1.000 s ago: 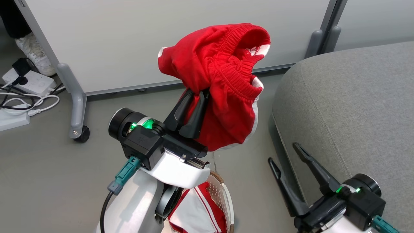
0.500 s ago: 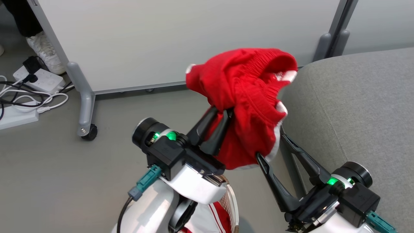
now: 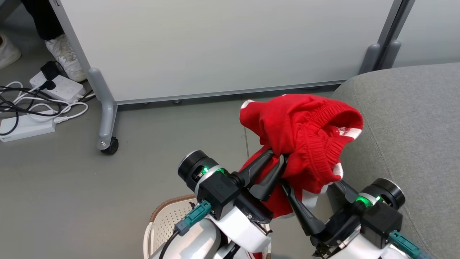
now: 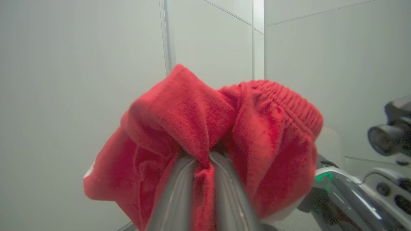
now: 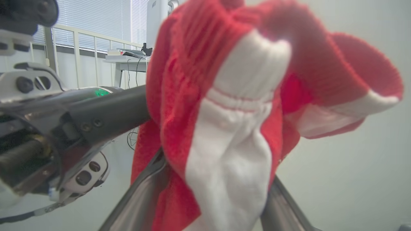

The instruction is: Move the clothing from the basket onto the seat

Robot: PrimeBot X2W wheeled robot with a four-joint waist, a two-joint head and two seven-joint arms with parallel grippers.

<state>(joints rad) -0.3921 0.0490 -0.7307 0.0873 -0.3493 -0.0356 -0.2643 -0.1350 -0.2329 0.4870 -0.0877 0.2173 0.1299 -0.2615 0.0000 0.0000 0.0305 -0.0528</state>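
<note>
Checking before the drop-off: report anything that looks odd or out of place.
The red shorts sit bunched in a wad over the left claw, which is shut on a fold. Their white-panelled end droops between the fingers of the open right claw, where it might snag. They are not yet on the grey seat.

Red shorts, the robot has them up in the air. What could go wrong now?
The left tool pinches only a small fold of the red shorts, so they might slip onto the floor before reaching the seat. The shorts also hang between the open fingers of the right tool, so they could snag there.
</note>
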